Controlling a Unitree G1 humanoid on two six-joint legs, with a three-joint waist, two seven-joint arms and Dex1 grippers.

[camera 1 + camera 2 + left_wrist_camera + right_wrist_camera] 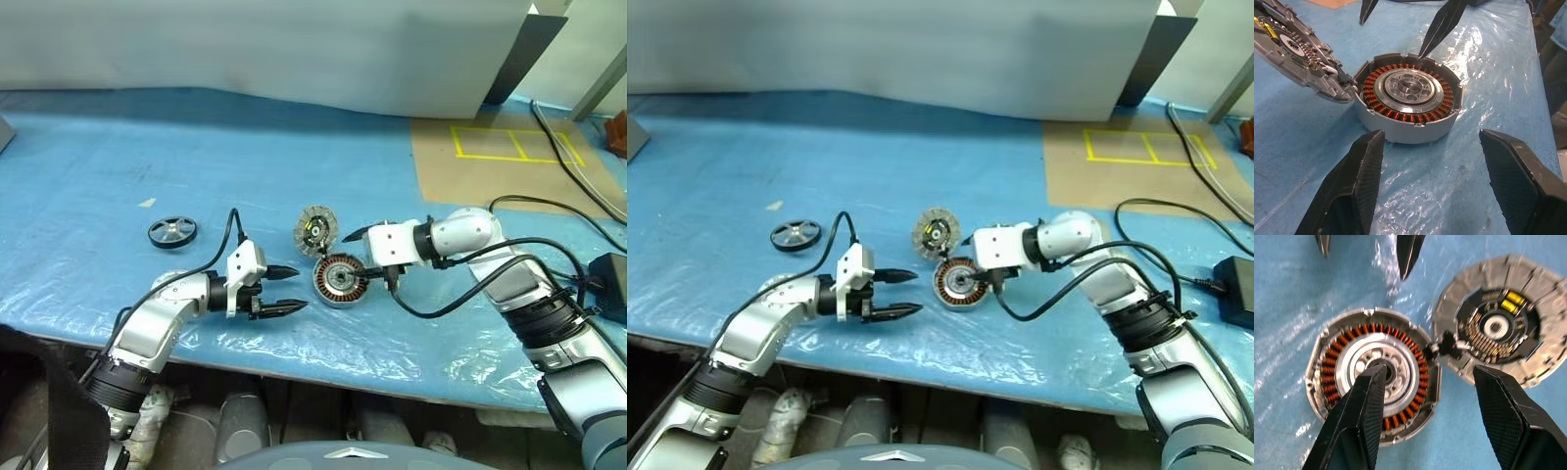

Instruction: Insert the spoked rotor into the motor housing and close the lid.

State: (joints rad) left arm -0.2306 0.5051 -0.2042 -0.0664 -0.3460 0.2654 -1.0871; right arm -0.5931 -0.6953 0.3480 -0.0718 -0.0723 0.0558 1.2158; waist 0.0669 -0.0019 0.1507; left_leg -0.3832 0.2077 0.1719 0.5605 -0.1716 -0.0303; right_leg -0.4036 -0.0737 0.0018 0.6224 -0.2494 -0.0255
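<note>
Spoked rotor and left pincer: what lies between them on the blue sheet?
Nothing: in the left eye view, only bare blue plastic sheet lies between the black-rimmed spoked rotor and the open left pincer.

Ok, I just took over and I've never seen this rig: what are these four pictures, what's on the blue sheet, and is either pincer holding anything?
Two pictures look down from the robot's head; the other two look along each wrist's own black fingers. On the blue sheet sits the motor housing, open, copper windings showing, with the lid swung aside but joined at its edge. The spoked rotor lies apart, off to the robot's left. The left pincer is open beside the housing, holding nothing. The right pincer is open above the housing and lid, also empty. The rotor is not in yet.
</note>
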